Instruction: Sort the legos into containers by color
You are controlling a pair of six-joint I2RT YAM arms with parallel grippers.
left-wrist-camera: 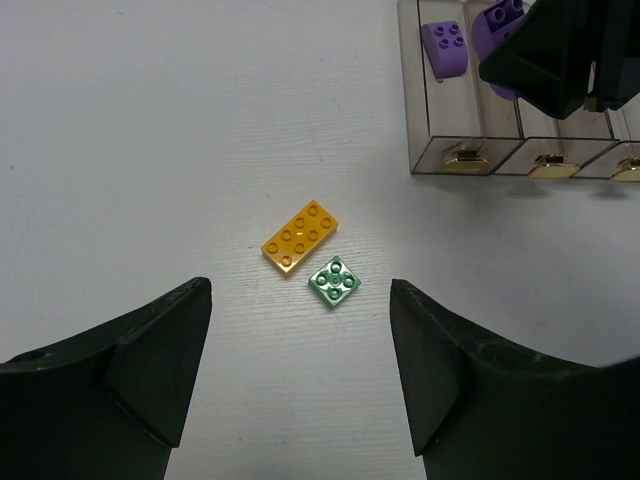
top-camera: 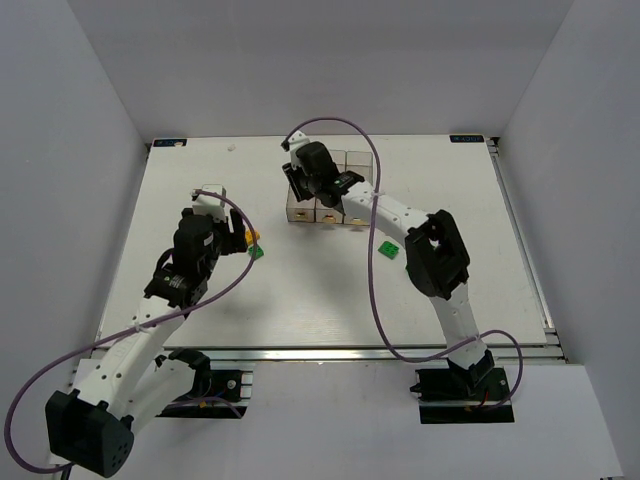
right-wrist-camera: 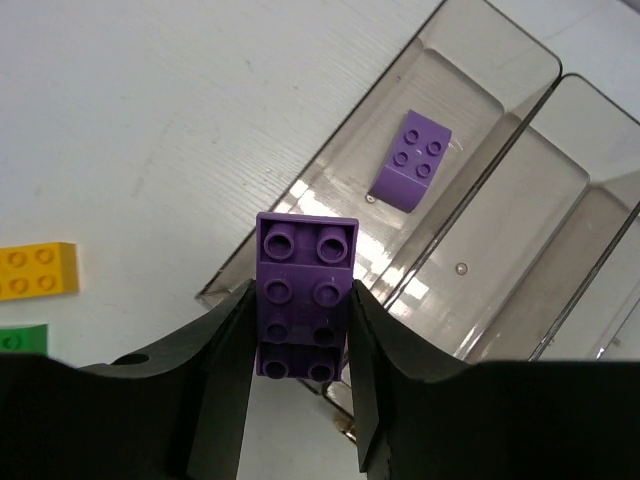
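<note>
Nearest the near edge, on the left half of the worktop (top-camera: 300, 295), we see the left gripper (left-wrist-camera: 299, 288) spread wide and holding nothing. An orange-yellow lego (left-wrist-camera: 299, 236) and a small green lego (left-wrist-camera: 335, 282) lie flat, just beside each other, ahead of its fingers. Further in, towards the right edge, a second green lego (top-camera: 389, 250) lies alone beside the right arm. Towards the middle of the far edge, the right gripper (right-wrist-camera: 302, 300) pinches a purple lego (right-wrist-camera: 305, 250) by its long sides above the near end of the containers (right-wrist-camera: 500, 60), and another purple lego (right-wrist-camera: 412, 160) rests in the bin closest to the left edge.
</note>
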